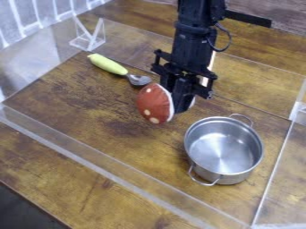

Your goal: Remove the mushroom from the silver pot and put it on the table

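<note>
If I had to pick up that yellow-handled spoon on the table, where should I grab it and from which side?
Grip the yellow handle, coming straight down from above. The spoon lies flat on the table, so only its top and long sides are free. The handle's far-left end looks best: the bowl sits close by the hand, shut on the mushroom.
</note>
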`<action>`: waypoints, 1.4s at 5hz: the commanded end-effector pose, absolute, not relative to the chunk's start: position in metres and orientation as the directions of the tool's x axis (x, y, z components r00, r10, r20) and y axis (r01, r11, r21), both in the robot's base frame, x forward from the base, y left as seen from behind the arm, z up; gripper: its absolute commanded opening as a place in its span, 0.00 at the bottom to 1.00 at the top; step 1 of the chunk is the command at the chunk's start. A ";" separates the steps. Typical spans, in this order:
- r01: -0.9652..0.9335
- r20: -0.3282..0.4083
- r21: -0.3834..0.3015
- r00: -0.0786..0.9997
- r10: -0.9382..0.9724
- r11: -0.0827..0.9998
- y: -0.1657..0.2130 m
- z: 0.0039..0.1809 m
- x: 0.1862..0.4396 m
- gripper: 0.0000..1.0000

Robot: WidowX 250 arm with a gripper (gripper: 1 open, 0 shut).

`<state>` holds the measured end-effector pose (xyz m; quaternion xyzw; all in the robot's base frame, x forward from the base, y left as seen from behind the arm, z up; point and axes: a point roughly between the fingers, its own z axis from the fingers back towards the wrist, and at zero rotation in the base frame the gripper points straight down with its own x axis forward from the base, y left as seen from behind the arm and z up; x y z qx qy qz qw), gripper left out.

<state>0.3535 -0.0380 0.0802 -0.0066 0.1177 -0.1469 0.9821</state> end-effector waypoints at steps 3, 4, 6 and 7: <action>0.256 -0.175 -0.049 0.949 -0.261 0.965 -0.028 0.101 0.350 1.00; 0.253 -0.178 -0.050 0.950 -0.258 0.966 -0.026 0.094 0.349 1.00; 0.250 -0.187 -0.054 0.948 -0.256 0.967 -0.023 0.080 0.348 1.00; 0.248 -0.192 -0.056 0.948 -0.255 0.967 -0.021 0.073 0.347 1.00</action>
